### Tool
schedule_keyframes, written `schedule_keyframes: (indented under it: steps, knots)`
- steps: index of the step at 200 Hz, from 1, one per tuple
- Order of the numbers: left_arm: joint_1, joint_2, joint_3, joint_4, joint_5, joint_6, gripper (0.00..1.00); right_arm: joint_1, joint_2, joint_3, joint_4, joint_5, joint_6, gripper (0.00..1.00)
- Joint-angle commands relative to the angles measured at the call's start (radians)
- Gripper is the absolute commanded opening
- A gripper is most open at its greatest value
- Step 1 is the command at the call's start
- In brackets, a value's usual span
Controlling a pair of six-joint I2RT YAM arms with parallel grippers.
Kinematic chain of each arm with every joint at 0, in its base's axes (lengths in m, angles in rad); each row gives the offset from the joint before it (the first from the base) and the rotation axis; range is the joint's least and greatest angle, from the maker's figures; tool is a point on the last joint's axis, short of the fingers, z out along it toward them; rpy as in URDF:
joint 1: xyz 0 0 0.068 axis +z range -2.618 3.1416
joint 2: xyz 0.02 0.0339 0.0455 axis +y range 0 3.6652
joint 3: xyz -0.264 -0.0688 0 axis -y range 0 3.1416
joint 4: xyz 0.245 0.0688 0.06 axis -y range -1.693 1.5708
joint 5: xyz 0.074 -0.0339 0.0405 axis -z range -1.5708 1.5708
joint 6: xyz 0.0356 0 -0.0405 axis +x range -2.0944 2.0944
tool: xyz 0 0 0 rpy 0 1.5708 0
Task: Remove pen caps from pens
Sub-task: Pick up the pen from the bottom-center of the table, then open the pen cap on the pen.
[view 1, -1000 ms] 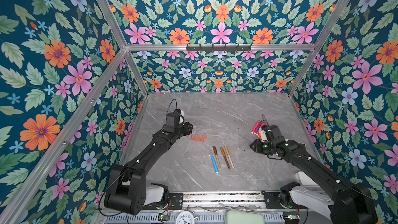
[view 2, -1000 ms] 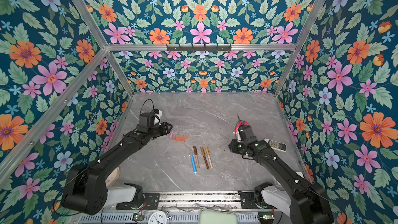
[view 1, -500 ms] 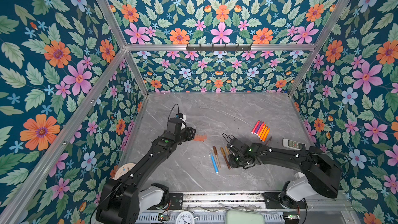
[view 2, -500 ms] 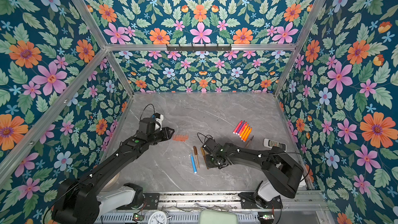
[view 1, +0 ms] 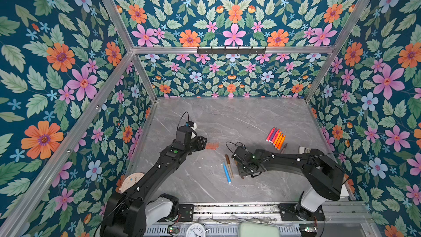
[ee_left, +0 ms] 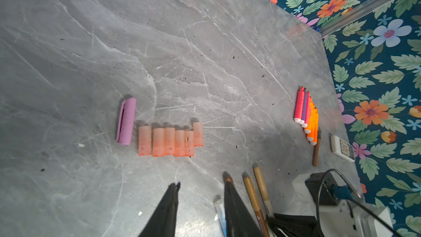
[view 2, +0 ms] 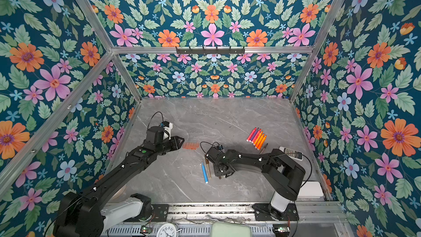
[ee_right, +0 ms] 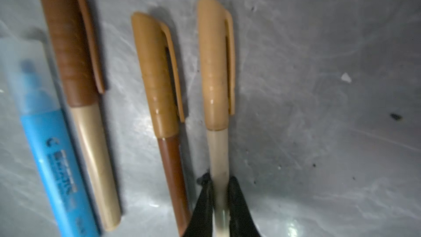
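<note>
In the right wrist view my right gripper (ee_right: 219, 178) is shut on the pale barrel of a pen (ee_right: 218, 151) that lies on the table with its tan cap (ee_right: 215, 64) on. Beside it lie a brown pen (ee_right: 173, 167) with a tan cap, a gold pen (ee_right: 91, 133) with a brown cap, and a blue pen (ee_right: 45, 144). My left gripper (view 1: 204, 141) hovers open and holds nothing, next to a row of several orange pen caps (ee_left: 169, 142) and one pink cap (ee_left: 126, 120). In both top views the right gripper (view 1: 245, 169) mostly covers the two tan-capped pens.
Several uncapped red, purple and orange pens (view 1: 276, 137) lie side by side at the right, with a brown pen (view 1: 283, 148) next to them. A white remote control (view 2: 291, 152) sits by the right wall. A round clock (view 1: 133, 180) lies under the left arm.
My right arm swung from the pens at the right to the capped pens in the middle, and its jaws closed on the pale pen. The left gripper stayed open near the caps.
</note>
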Motion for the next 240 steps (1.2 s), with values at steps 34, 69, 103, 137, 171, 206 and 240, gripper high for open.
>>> schedule_keyframes:
  steps: [34, 69, 103, 137, 171, 206, 240]
  knots:
    - [-0.094, -0.003, -0.016, 0.099, 0.110, -0.111, 0.42, -0.036, -0.193, -0.072, -0.080, 0.064, -0.013, 0.00]
    - [-0.191, 0.100, -0.045, 0.297, 0.186, -0.236, 0.42, -0.066, -0.412, -0.114, -0.024, -0.054, -0.110, 0.00]
    - [-0.267, 0.185, -0.017, 0.384, 0.187, -0.289, 0.42, -0.077, -0.499, -0.139, 0.034, -0.235, -0.132, 0.00]
    - [-0.324, 0.250, -0.005, 0.525, 0.244, -0.380, 0.42, -0.079, -0.508, -0.157, 0.093, -0.340, -0.119, 0.00]
    - [-0.375, 0.311, 0.018, 0.555, 0.242, -0.401, 0.41, -0.079, -0.534, -0.163, 0.106, -0.350, -0.115, 0.00]
    - [-0.429, 0.380, 0.036, 0.621, 0.267, -0.433, 0.38, -0.079, -0.550, -0.155, 0.085, -0.336, -0.121, 0.00]
    - [-0.460, 0.389, 0.047, 0.626, 0.261, -0.434, 0.14, -0.079, -0.560, -0.156, 0.070, -0.315, -0.122, 0.00]
